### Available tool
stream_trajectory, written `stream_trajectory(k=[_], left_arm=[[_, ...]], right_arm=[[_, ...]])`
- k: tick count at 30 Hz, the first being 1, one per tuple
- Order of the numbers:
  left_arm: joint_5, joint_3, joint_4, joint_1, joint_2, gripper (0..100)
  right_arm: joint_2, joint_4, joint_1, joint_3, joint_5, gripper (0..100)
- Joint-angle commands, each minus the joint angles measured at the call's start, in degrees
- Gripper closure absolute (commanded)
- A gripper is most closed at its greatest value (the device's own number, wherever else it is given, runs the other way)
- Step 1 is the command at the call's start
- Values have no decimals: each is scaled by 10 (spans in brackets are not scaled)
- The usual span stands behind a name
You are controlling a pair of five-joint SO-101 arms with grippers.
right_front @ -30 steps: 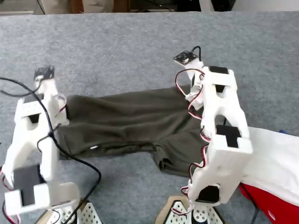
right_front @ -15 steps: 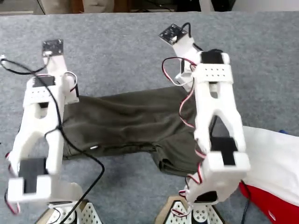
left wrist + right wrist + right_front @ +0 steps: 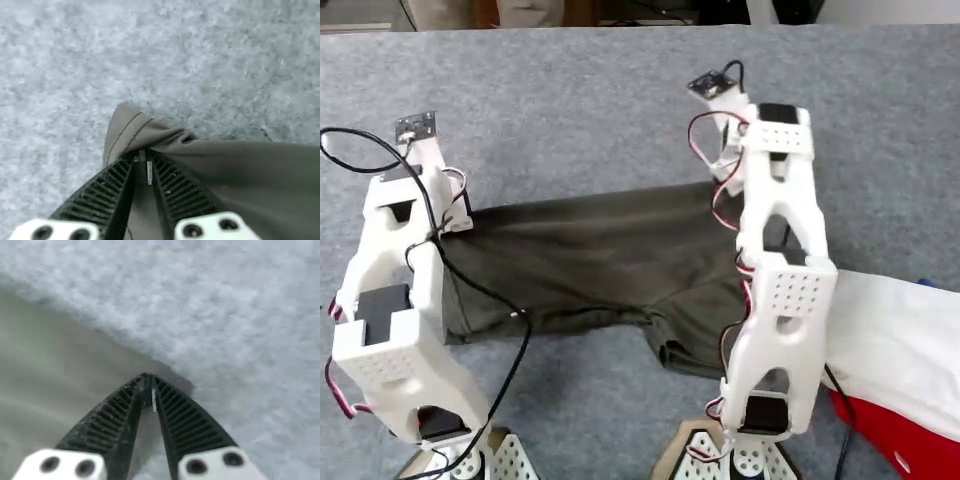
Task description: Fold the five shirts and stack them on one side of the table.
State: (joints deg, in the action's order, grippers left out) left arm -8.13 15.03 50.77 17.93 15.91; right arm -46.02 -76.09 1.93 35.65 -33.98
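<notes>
A dark olive shirt (image 3: pixel 590 260) lies spread flat on the grey table (image 3: pixel 570 100), partly folded, with a sleeve bunched at its near edge. My left gripper (image 3: pixel 455 215) sits at the shirt's far left corner. In the left wrist view that gripper (image 3: pixel 143 152) is shut, touching the olive shirt beside a puckered fold. My right gripper (image 3: pixel 728 188) sits at the far right corner under its white arm. In the right wrist view this gripper (image 3: pixel 148 377) is shut right at the edge of the olive shirt (image 3: pixel 45 355).
A white shirt (image 3: pixel 910 340) lies at the right edge of the table over a red shirt (image 3: pixel 895 440). Both arm bases stand at the near edge. Bare grey carpet stretches across the far half of the table.
Both arms stretched toward the far side half a second ago and have drawn back. The shirt's outline has barely shifted.
</notes>
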Motion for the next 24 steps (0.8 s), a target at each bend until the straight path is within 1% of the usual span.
stream_trajectory(k=[1,4,6,9,11,12,14,17,19,22,24], left_arm=[[-4,-32,16,6,-3,981],[1,-76,66,-21,-19,981],[1,-113,115,-50,-41,981],[-3,-172,211,-104,-95,981],[-4,-184,259,-136,-137,981],[-6,-174,271,-149,-158,981],[-21,-139,285,-162,-202,981],[-27,-24,276,-164,-284,981],[-27,74,249,-162,-349,981],[-28,221,186,-158,-446,981],[-28,297,156,-159,-495,981]], right_arm=[[-4,-43,6,104,1,994],[-4,-94,-7,174,1,994],[-5,-133,-15,225,1,994],[-6,-188,-22,292,0,994],[-5,-229,-22,335,0,994],[-5,-251,-22,356,0,994],[-4,-264,-17,389,4,994],[6,-264,1,401,1,994],[29,-264,10,371,3,994],[84,-264,16,287,5,994],[138,-264,18,224,23,994]])
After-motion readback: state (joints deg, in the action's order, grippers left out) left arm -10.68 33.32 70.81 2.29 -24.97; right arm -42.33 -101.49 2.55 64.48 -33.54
